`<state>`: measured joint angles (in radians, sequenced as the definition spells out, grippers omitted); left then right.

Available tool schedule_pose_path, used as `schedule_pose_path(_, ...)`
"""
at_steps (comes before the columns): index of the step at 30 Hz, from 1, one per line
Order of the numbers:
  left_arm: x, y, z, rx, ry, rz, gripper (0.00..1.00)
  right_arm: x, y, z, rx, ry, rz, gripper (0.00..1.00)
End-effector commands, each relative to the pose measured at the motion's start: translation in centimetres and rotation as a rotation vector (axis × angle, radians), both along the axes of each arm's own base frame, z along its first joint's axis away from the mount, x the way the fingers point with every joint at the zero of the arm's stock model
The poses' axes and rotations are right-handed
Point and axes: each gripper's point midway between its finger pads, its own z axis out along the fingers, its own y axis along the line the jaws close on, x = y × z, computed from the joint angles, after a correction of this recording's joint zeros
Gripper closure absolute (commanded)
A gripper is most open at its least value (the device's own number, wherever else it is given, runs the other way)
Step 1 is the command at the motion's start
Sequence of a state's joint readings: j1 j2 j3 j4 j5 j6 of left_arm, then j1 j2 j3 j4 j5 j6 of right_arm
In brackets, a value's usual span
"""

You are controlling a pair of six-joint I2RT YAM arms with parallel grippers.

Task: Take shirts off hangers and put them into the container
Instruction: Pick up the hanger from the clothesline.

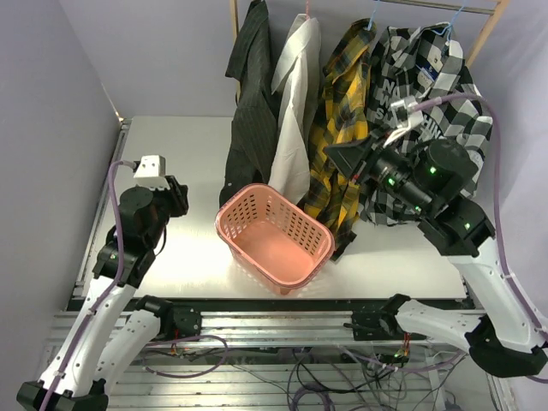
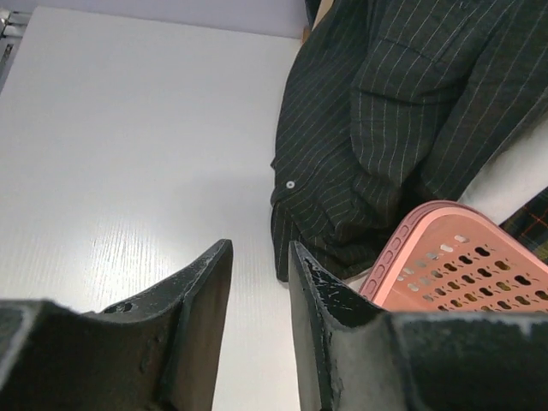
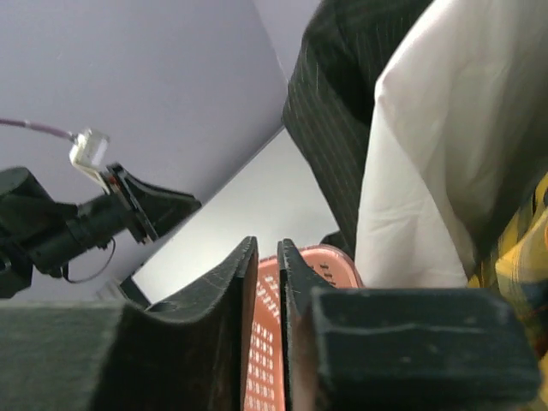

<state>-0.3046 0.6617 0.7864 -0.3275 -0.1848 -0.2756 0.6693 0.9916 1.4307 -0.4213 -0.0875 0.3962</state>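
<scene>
Four shirts hang in a row from the rail at the back: dark pinstriped [image 1: 248,111], plain white [image 1: 295,94], yellow-and-black plaid [image 1: 342,111] and black-and-white checked [image 1: 437,86]. A pink hanger hook [image 1: 307,8] and light blue hanger hooks [image 1: 374,15] show above them. The salmon-pink container [image 1: 295,210] stands on the table below the shirts with nothing inside. My left gripper [image 1: 180,199] hovers left of it, open and holding nothing [image 2: 259,248]. My right gripper [image 1: 336,154] is raised in front of the plaid shirt, its jaws nearly together on nothing [image 3: 267,244].
Wooden rack poles [image 1: 233,21] rise at both ends of the rail. The pinstriped shirt's hem [image 2: 385,128] reaches the tabletop beside the basket rim [image 2: 445,257]. A lilac wall [image 1: 51,103] closes the left side. The right arm's body partly covers the checked shirt.
</scene>
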Motion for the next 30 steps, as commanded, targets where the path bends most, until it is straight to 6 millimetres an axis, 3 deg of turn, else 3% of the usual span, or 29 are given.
schedule_pose_path(1, 0.2, 0.3, 0.3, 0.009, 0.017, 0.018, 0.55, 2.3, 1.6, -1.2, -0.098, 0.018, 0.004, 0.81)
schedule_pose_path(2, 0.2, 0.3, 0.2, 0.012, 0.022, 0.015, 0.52, 2.1, 2.1, -0.9, -0.096, 0.006, 0.034, 0.80)
schedule_pose_path(4, 0.3, 0.4, 0.1, 0.019, 0.026, 0.022, 0.49, 1.2, 3.3, 0.3, -0.072, -0.058, 0.122, 0.62)
schedule_pose_path(5, 0.2, 0.4, 0.0, 0.024, 0.028, 0.020, 0.50, 1.0, 3.7, 0.9, -0.059, -0.085, 0.149, 0.61)
schedule_pose_path(7, 0.1, 0.5, 0.1, 0.021, 0.028, 0.026, 0.50, 1.5, 3.8, 2.6, -0.052, -0.101, 0.133, 0.60)
schedule_pose_path(9, 0.0, 0.8, 0.3, 0.020, 0.019, 0.041, 0.50, 3.5, 4.5, 3.1, -0.102, -0.057, 0.088, 0.60)
schedule_pose_path(14, -0.3, 1.3, 0.8, 0.015, -0.008, 0.062, 0.49, 8.1, 9.1, 3.8, -0.241, -0.035, -0.030, 0.58)
schedule_pose_path(19, -0.2, 1.3, 0.5, 0.017, 0.001, 0.063, 0.51, 12.0, 10.4, 5.3, -0.278, -0.097, -0.267, 0.57)
schedule_pose_path(24, -0.2, 1.1, 0.4, 0.017, 0.005, 0.050, 0.53, 13.9, 10.9, 5.1, -0.227, -0.129, -0.374, 0.58)
schedule_pose_path(30, -0.3, 1.0, 0.7, 0.012, -0.005, 0.044, 0.53, 14.3, 11.5, 6.2, -0.202, -0.165, -0.422, 0.57)
